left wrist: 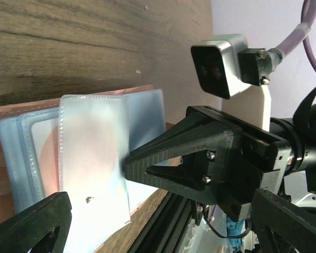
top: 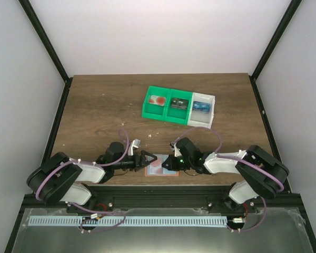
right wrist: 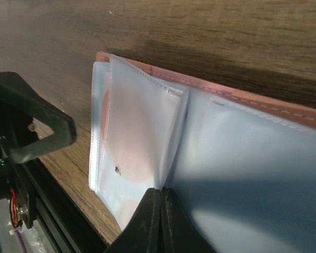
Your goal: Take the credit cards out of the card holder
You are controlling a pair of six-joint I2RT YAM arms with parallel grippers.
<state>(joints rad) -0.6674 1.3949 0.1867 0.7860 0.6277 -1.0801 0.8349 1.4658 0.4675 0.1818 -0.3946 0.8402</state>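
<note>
Card holder (top: 161,166) lying open on worktop (top: 95,105), at near edge between the two arms, long axis left-right, right fingers (right wrist: 152,224) pinched shut on a clear sleeve (right wrist: 142,132) near its middle, left fingers (left wrist: 37,221) spread wide just beside its left end, touching nothing.

card holder (top: 161,166) | salmon-pink, open flat, clear sleeve raised | credit cards (left wrist: 29,153) | white and pink, inside

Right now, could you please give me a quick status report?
Left claw open at the card holder. Right claw shut on its clear sleeve. Bins far back, nothing blocking.
</note>
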